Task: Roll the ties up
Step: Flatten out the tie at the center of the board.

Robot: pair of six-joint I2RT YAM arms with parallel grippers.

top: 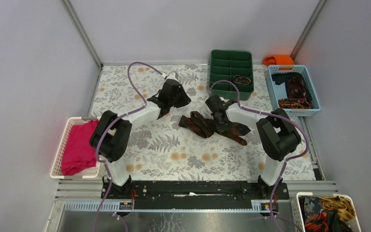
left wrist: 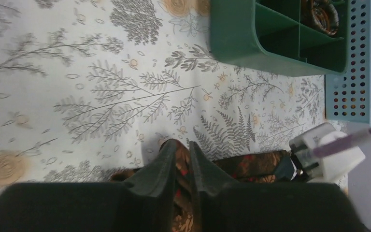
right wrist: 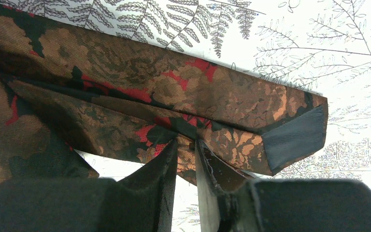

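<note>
A brown and red-black patterned tie [top: 204, 124] lies crumpled at the middle of the floral table. My right gripper [top: 221, 121] is down on it. The right wrist view shows that gripper [right wrist: 186, 142] shut on a fold of the tie [right wrist: 125, 72], close to its wide pointed end with the black lining. My left gripper [top: 166, 104] is in the air behind the tie's left part. In the left wrist view its fingers [left wrist: 182, 147] stand close together with nothing between them. One rolled tie [top: 242, 79] sits in the green tray.
A green compartment tray [top: 231, 53] stands at the back, beside a blue basket [top: 314, 96] holding more ties. An orange cloth [top: 279, 59] lies behind the basket. At the left a white basket [top: 60, 150] holds a magenta cloth [top: 79, 145]. Another basket [top: 328, 212] of ties is near right.
</note>
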